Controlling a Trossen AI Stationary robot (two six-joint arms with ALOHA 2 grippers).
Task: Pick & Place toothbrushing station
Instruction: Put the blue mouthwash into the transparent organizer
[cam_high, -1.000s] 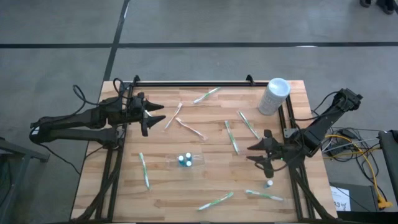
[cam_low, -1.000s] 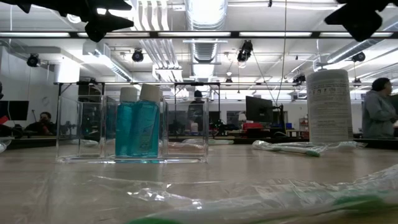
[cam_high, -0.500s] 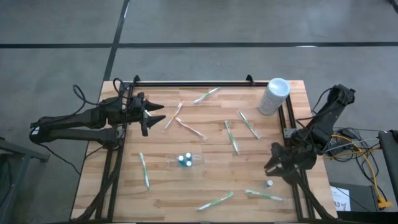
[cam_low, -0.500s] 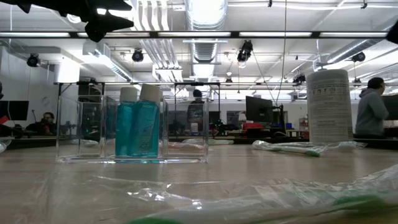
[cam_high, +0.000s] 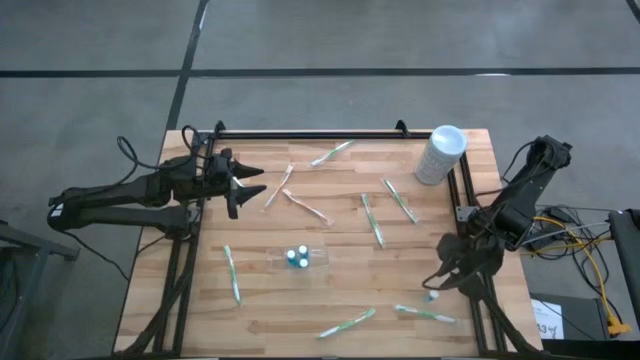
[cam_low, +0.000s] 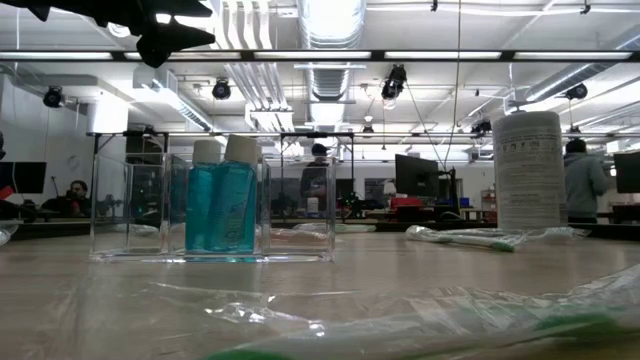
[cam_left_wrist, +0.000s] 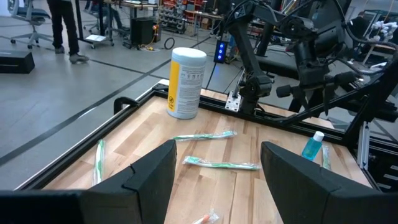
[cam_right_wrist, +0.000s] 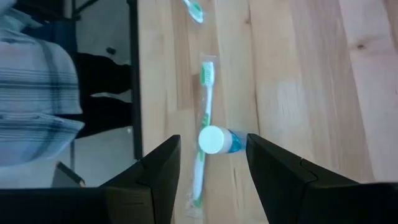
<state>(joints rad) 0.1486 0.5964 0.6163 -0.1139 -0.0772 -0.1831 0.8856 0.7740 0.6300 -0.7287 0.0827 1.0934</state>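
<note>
A small blue bottle with a white cap (cam_right_wrist: 231, 142) stands near the table's near right corner (cam_high: 432, 296), beside a wrapped green toothbrush (cam_right_wrist: 203, 155). My right gripper (cam_right_wrist: 212, 138) is open and points down over it, its fingers on either side of the cap without touching; it also shows in the high view (cam_high: 436, 281). A clear organizer (cam_high: 300, 258) at mid-table holds three blue bottles (cam_low: 222, 207). My left gripper (cam_high: 243, 184) is open and empty over the far left of the table.
A white canister (cam_high: 440, 153) stands at the far right corner. Several wrapped toothbrushes lie about: far middle (cam_high: 331, 153), centre right (cam_high: 372, 220), near left (cam_high: 232, 272), near edge (cam_high: 348, 322). Black frame rails (cam_high: 310, 133) run along the table's edges.
My right gripper has gone toward the table's near edge and down, tipping to point down over the small blue bottle, and has left the low view. Its fingers stay open. The bottle has not moved.
</note>
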